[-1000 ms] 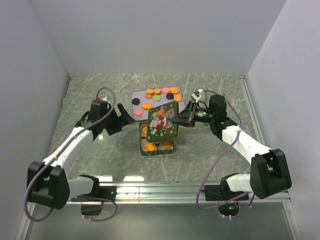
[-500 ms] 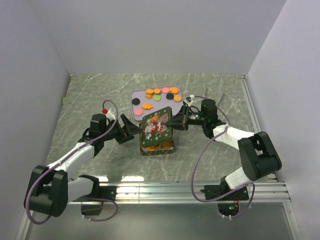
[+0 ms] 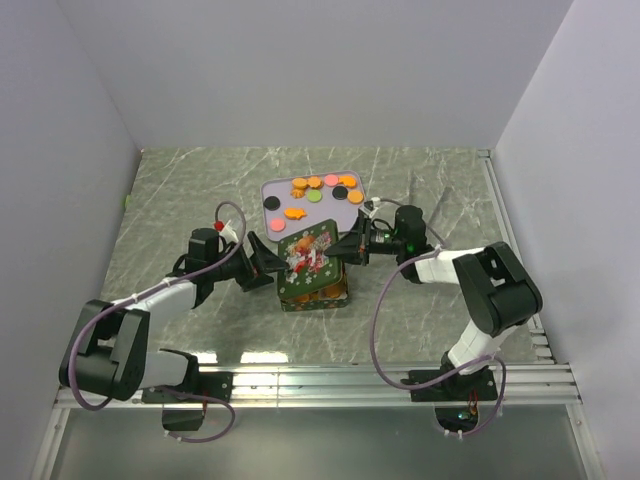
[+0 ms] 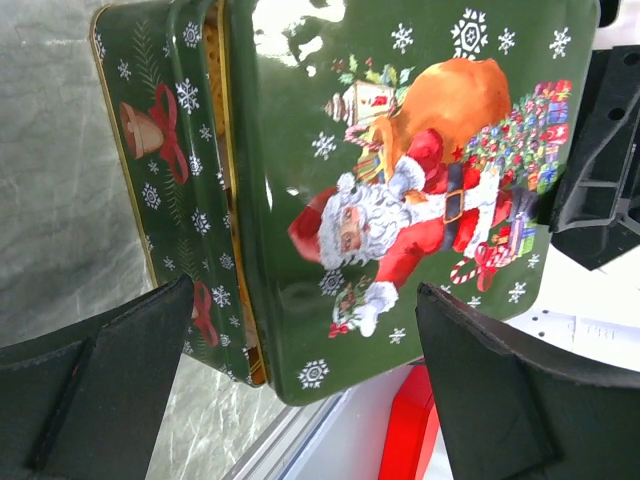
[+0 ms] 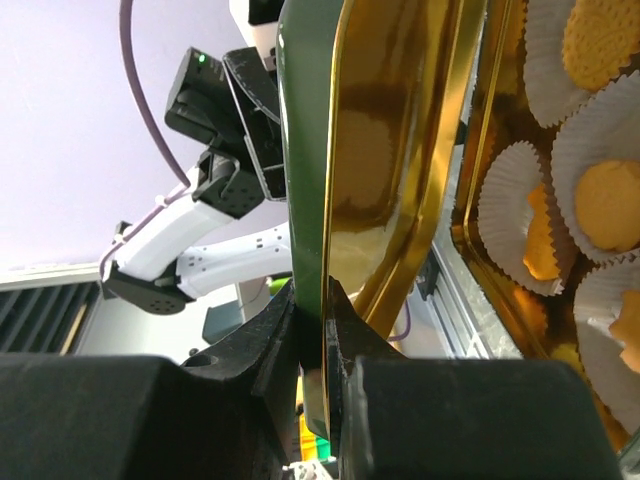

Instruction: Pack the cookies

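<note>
On the bench (image 3: pixel 180 190) both arms have swung in toward the middle within the last second. The left arm (image 3: pixel 165 295) now reaches low to the left side of the tin (image 3: pixel 312 297). The right arm (image 3: pixel 440 265) has brought the lid (image 3: pixel 310 250) down from a high tilt until it hangs just over the tin's open top. The lid is still canted and not seated, so I judge that closing the tin is the step in hand.

The tray (image 3: pixel 272 188) lies just beyond the tin, on the far side. The right jaws are clamped on the lid's right edge, with its gold rim pinched between them in the wrist view. The left jaws stand wide apart at the tin's left side; I cannot tell whether they touch it.

Some cookies (image 5: pixel 600 205) sit in white paper cups (image 5: pixel 512 172) inside the tin, under the lid and between the two sets of jaws, held by neither. The rest lie loose on the tray, still unpacked.
</note>
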Robot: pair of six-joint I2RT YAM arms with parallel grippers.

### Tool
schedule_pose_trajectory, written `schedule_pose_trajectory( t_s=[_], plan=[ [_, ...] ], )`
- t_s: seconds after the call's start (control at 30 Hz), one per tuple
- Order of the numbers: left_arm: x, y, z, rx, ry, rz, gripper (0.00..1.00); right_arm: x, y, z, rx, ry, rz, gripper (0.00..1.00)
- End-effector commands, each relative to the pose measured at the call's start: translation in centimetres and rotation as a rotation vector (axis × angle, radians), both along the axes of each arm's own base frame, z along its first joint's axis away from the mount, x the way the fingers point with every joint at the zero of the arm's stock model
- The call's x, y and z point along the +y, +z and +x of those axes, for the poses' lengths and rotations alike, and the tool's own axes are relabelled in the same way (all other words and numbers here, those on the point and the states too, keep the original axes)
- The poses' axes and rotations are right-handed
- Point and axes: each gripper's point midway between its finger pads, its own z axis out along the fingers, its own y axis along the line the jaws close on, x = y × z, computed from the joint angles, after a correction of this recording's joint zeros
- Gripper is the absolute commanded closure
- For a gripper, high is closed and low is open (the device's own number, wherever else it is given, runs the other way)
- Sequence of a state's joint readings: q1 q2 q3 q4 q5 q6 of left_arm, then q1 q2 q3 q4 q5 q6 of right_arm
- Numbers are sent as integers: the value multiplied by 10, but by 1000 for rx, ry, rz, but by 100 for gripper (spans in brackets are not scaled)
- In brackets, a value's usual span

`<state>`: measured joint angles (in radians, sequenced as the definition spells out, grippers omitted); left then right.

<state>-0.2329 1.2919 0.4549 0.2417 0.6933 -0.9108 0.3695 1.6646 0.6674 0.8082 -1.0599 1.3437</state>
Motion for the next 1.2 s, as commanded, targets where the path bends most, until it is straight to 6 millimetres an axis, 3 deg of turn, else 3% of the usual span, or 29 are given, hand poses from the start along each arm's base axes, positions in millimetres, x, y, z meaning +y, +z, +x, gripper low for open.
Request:
schedule_pose_trajectory(
  t_s=[0.0,0.23,0.57,0.8,1.0,1.17],
  plan=[
    [-4,13,6,-73,-46,-15,1,4,13,-8,-64,41,72,100],
    [-7,12,8,-63,-63,-17,0,5,-5,-13,-25,39,61,100],
    [-5,6,8,-31,-65,17,1,-3,-45,-1,-45,-29,-183,100],
    [-10,7,12,-23,-81,32,1,-5,-59,1,-16,-45,-224,100],
    [-8,-17,16,42,-66,123,1,-3,-62,-3,19,-31,-179,100],
    [-5,-27,18,72,-48,150,1,1,-42,-5,-2,-17,-73,100]
  ],
)
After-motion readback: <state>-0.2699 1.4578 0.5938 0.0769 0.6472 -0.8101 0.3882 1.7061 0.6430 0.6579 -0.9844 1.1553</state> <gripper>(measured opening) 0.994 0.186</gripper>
